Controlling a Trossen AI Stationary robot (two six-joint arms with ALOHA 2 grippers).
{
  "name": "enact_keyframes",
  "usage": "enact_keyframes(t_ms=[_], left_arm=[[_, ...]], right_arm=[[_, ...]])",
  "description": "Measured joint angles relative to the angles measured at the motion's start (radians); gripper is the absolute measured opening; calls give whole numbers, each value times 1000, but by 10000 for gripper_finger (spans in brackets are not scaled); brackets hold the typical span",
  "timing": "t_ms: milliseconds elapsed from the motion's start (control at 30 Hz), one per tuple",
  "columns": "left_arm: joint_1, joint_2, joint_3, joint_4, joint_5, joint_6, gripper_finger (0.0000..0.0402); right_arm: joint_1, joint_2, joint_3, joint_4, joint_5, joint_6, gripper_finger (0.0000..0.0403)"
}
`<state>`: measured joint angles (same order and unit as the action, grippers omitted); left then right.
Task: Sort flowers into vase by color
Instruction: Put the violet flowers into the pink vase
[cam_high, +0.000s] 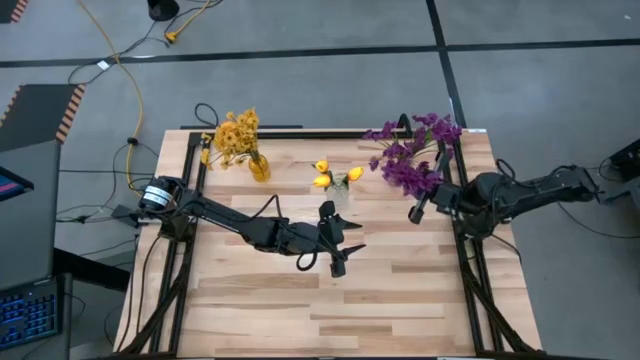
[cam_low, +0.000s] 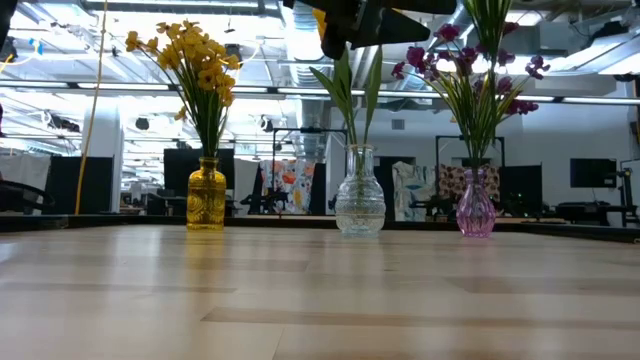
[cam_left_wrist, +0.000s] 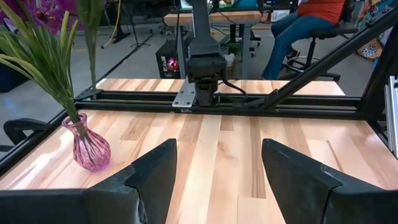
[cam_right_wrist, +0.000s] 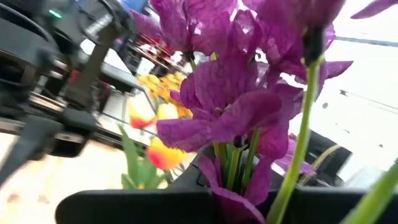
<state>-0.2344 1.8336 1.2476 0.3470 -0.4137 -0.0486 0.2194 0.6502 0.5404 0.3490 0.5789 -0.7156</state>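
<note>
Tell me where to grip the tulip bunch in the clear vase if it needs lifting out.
Probably grip the tulips' green stems just above the clear vase's mouth, coming in level from the open table side. There the stems bunch upright; higher up, leaves splay and the buds would crush. The open left gripper is nearest.

The near half of the bench (cam_high: 330, 310) lies open for passage, while three flower-filled vases, yellow (cam_high: 259, 167), clear (cam_high: 339, 193) and purple (cam_low: 476, 208), block its far edge.

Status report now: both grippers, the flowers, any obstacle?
Left gripper open, empty, mid-table. Right gripper shut on purple flowers' stems. Yellow clusters, tulips in vases. No obstacle seen.
</note>
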Motion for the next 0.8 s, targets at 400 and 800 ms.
enact_keyframes(t_ms=[400, 800], left_arm=[[0, 0, 0, 0, 0, -1, 224], [1, 1, 0, -51, 0, -50, 224]], right_arm=[[-175, 0, 0, -1, -114, 61, 36], [-196, -110, -83, 37, -110, 108, 32]])
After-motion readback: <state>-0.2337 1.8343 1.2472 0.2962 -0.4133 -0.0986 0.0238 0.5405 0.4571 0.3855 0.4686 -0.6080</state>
